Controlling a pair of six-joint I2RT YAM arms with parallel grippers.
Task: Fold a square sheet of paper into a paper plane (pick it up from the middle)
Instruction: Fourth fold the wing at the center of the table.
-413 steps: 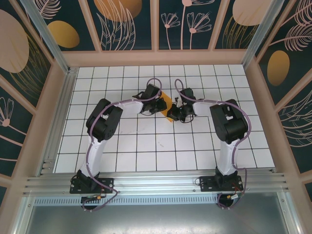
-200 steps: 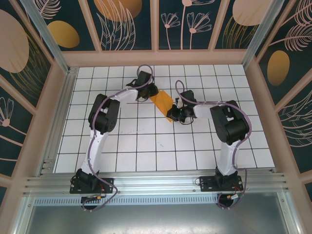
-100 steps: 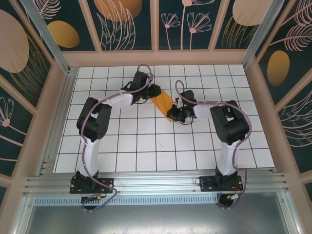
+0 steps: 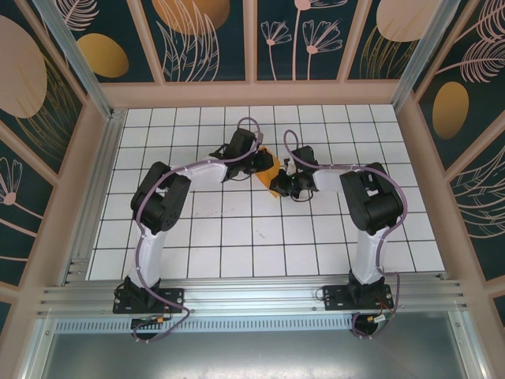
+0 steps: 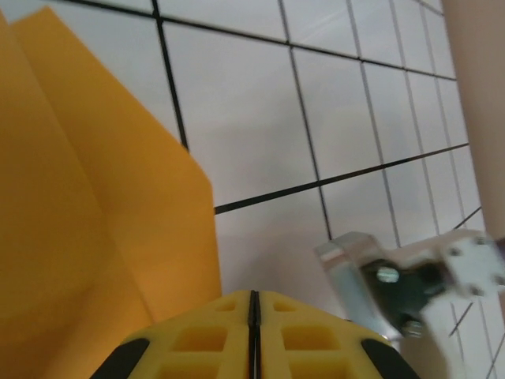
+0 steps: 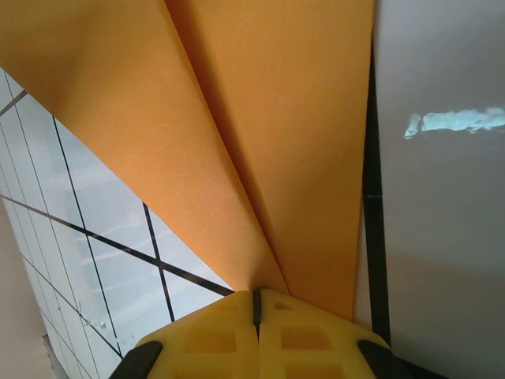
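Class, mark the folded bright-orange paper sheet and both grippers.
Folded bright-orange paper sheet (image 6: 292,118): right wrist view, panel beside crease.
Left gripper (image 5: 252,294): left wrist view, fingertip seam.
Right gripper (image 6: 256,292): right wrist view, fingertip seam.

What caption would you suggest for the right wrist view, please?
Right gripper, jaws shut, pinches the creased orange paper over the gridded table.

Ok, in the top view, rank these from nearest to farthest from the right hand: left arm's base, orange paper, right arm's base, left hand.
1. orange paper, pinched in the right hand, mid-table.
2. left hand, just to the left, at the paper's far side.
3. right arm's base, near edge, right side.
4. left arm's base, near edge, left side.
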